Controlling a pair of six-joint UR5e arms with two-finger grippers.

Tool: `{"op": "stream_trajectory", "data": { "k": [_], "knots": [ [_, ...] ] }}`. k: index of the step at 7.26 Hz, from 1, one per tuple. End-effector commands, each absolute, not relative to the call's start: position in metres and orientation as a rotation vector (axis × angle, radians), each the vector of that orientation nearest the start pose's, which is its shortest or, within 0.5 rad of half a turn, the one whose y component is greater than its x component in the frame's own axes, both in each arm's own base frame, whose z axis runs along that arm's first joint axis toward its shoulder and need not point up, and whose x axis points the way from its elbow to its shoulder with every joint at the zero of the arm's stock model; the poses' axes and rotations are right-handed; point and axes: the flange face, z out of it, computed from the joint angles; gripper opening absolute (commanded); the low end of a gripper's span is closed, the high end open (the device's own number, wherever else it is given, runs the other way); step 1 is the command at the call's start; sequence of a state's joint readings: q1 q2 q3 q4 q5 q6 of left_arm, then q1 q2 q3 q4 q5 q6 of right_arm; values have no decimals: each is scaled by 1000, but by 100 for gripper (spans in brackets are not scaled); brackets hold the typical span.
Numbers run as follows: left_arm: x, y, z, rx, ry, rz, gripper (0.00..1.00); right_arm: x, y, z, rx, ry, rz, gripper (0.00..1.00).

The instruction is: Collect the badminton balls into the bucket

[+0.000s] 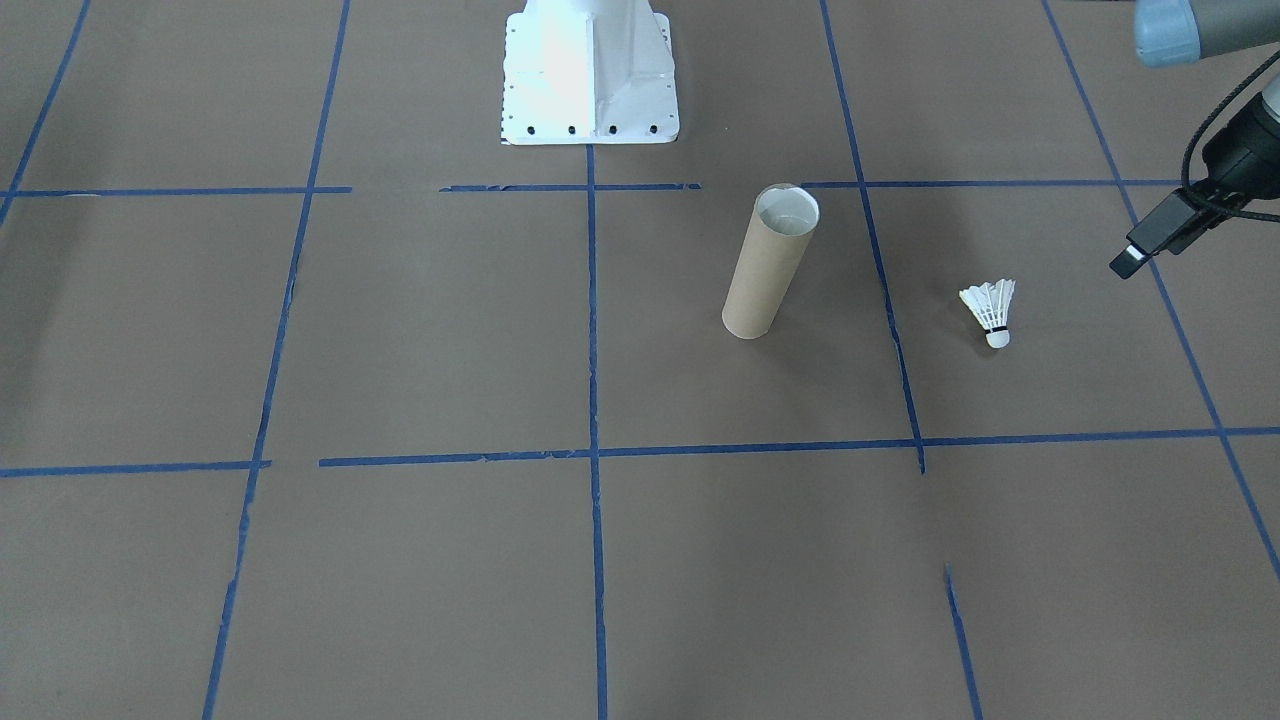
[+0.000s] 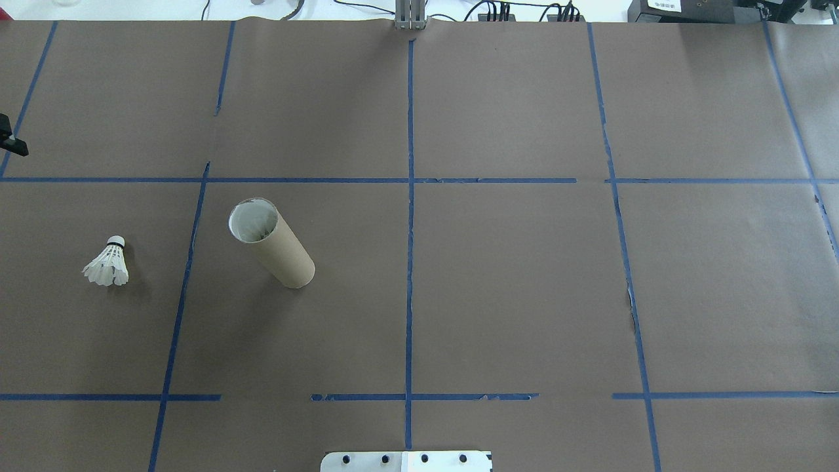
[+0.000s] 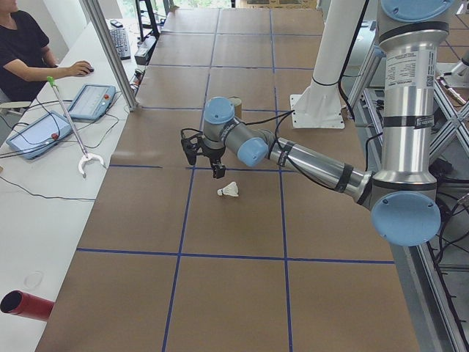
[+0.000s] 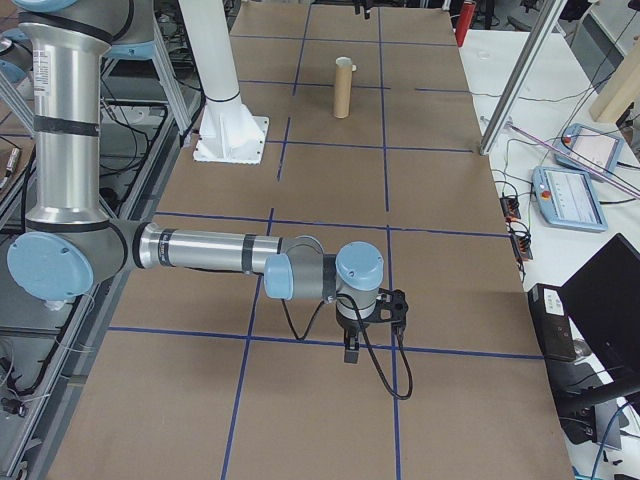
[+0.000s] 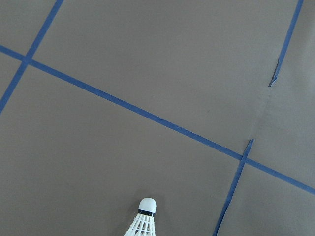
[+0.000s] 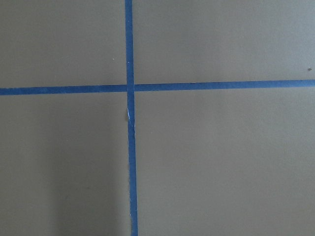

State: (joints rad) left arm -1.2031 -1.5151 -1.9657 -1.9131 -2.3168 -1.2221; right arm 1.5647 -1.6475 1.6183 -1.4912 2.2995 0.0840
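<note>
The white feather shuttlecock (image 1: pixel 990 312) (image 2: pixel 108 262) (image 3: pixel 229 191) lies on its side on the brown paper; its cork tip shows at the bottom edge of the left wrist view (image 5: pixel 146 205). The brown cardboard tube bucket (image 1: pixel 765 265) (image 2: pixel 272 246) (image 4: pixel 343 88) stands upright a little way from it, its white inside showing. My left gripper (image 3: pixel 218 172) hangs above the table just beyond the shuttlecock, apart from it; I cannot tell whether it is open. My right gripper (image 4: pixel 350 352) hovers over a tape crossing far from both, and its state is unclear too.
The white robot base (image 1: pixel 590 70) (image 2: pixel 406 461) stands at the table's robot side. Blue tape lines grid the paper. A seated person (image 3: pixel 29 51), teach pendants (image 3: pixel 37 136) and a red cylinder (image 3: pixel 26 304) occupy the side bench.
</note>
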Motion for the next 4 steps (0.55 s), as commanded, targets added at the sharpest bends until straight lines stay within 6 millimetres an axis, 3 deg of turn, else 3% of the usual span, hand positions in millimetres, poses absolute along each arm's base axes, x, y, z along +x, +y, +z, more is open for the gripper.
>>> {"op": "stream_trajectory", "data": {
  "k": [1,2,4],
  "knots": [
    [121,-453,442,-76,991,-537,100,64,-463,667,15,-730,56,100],
    [126,-451,440,-99,996,-560,100,64,-463,667,15,-730,56,100],
    [159,-441,433,-153,1009,-633,100,64,-463,667,14,-730,55,100]
  ]
}}
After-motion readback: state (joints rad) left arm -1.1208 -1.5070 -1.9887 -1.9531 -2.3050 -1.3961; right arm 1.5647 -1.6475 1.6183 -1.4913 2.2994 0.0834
